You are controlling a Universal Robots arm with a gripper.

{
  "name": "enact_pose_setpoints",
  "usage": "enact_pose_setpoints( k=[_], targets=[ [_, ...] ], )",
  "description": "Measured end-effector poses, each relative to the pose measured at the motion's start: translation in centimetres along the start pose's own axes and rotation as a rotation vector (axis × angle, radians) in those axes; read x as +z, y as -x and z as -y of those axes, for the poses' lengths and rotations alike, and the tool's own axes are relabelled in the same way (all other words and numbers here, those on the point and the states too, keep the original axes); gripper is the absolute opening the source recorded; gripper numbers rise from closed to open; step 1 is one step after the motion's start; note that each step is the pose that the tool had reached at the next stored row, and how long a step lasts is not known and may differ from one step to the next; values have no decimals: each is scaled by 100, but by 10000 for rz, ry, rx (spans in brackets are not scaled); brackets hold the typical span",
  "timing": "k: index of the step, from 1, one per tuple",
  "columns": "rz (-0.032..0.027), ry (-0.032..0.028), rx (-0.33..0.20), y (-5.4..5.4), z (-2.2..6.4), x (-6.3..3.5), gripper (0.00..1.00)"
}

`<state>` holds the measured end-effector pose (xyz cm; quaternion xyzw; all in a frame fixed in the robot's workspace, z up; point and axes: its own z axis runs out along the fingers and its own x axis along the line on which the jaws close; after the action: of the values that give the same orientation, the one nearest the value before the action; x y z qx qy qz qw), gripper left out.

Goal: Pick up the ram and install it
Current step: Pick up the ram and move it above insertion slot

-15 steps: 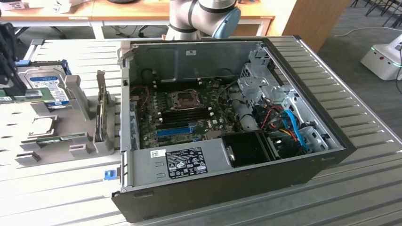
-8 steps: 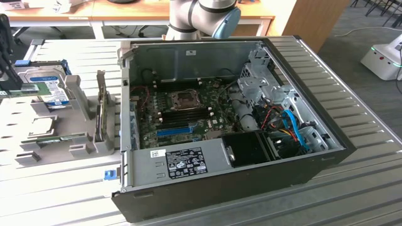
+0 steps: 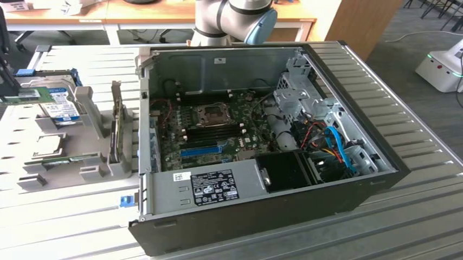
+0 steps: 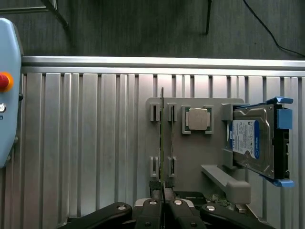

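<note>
Hovering high, you've got the open computer case [image 3: 210, 67] lying on its side so the motherboard faces up | grey holder [image 4: 190, 157] props parts on edge for clean pinching | ram [image 4: 162, 133] hangs edge-on over the holder's slots | gripper [image 4: 163, 192] jaws clamped on its flat faces, so the ram can't twist.

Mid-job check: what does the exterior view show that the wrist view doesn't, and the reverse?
Exterior view adds the open computer case with its motherboard, and the arm behind it. Wrist view adds the shut gripper, holding the ram, and a red button. Both share the grey holder with another ram, the processor and the hard drive.
</note>
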<state>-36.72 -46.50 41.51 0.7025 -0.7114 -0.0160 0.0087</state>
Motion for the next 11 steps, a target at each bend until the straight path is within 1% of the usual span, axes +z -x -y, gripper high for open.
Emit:
enact_pose_setpoints(
  k=[7, 11],
  targets=[
    [0, 1, -2, 0, 3, -6, 12],
    [0, 1, 0, 1, 43, -7, 12]
  ],
)
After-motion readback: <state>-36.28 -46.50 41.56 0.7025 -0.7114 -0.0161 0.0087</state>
